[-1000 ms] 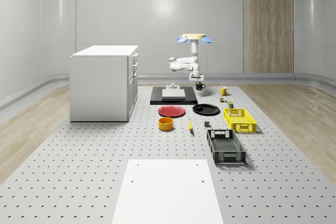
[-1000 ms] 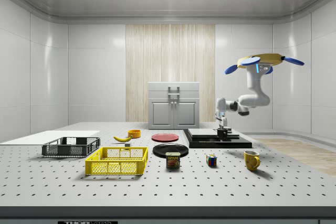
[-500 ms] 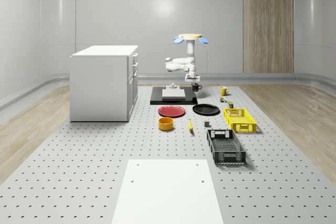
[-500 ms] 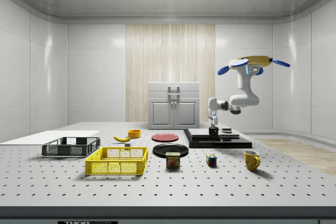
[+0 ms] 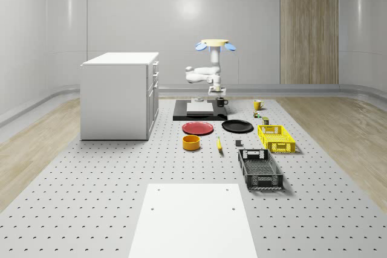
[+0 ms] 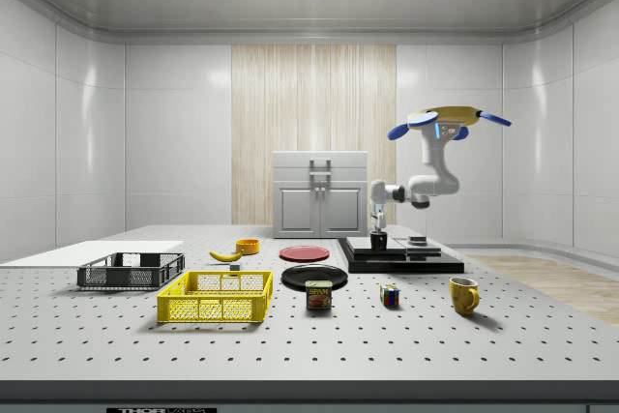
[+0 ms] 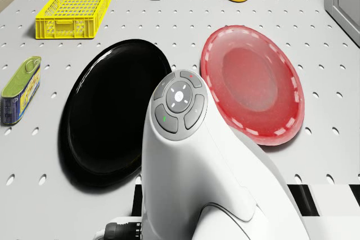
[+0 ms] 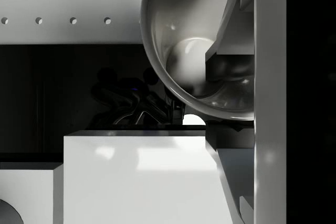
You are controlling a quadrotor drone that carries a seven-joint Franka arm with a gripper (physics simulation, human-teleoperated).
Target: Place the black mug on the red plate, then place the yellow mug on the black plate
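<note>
Carrying: we hold the black mug (image 6: 378, 239) pinched in the tool (image 6: 378, 233), clear of the black platform (image 6: 400, 263) below.
Drone: we hover over the platform's near edge.
Why lifted: mug must clear the platform lip before the red plate (image 5: 198, 128).
Pending: yellow mug (image 6: 463, 294) on the bench (image 5: 91, 179), well apart from the black plate (image 5: 237, 126).

Drone (image 5: 214, 45) hovered at the far end of the table, above the black platform's right edge in the whole-scene view. Arm (image 6: 426, 169) hung below it, elbow bent, forearm level, wrist pointing down. Gripper (image 5: 220, 98) was clamped on the black mug (image 6: 378, 239), carried clear above the platform edge.
</note>
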